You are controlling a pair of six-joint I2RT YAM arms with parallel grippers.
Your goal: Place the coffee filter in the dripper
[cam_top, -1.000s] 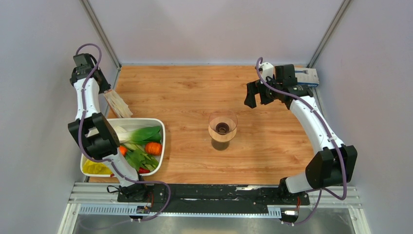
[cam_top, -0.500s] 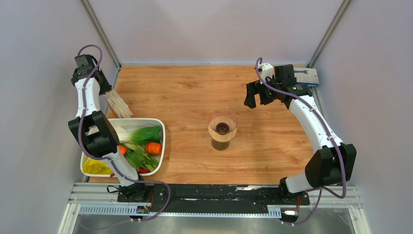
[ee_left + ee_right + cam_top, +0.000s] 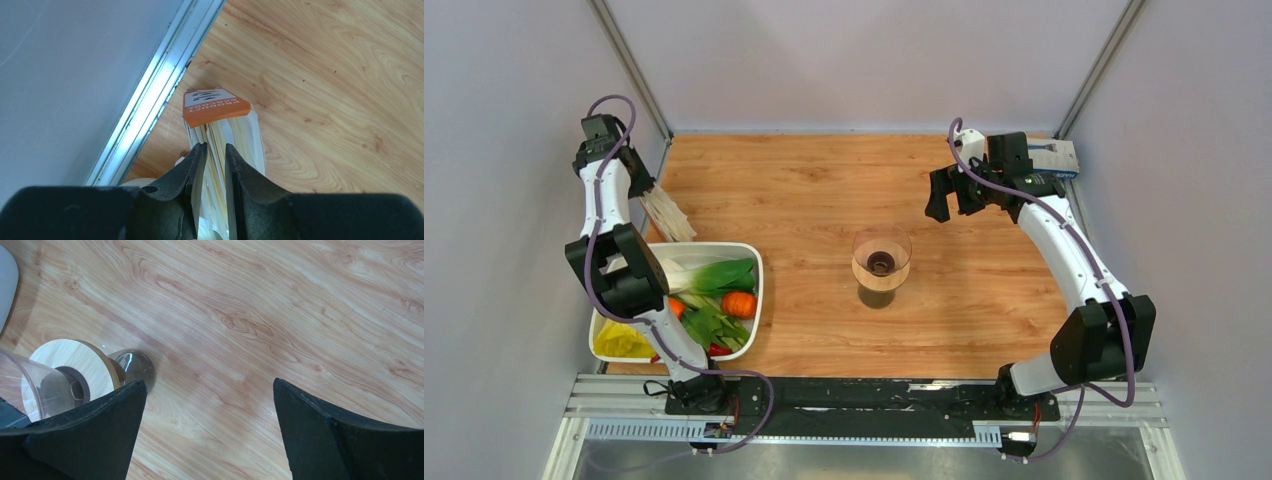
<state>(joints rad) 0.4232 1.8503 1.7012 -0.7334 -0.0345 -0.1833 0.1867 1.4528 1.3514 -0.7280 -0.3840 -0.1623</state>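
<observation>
At the far-left edge, left gripper [image 3: 215,146] is closing on filter [image 3: 243,134] paper in its pack; several sheets may lift together. Right gripper [image 3: 207,383] hangs spread beyond the central dripper [image 3: 881,262].

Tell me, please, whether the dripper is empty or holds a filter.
Empty: the dripper shows a bare clear cone and dark centre hole, no white paper inside.
</observation>
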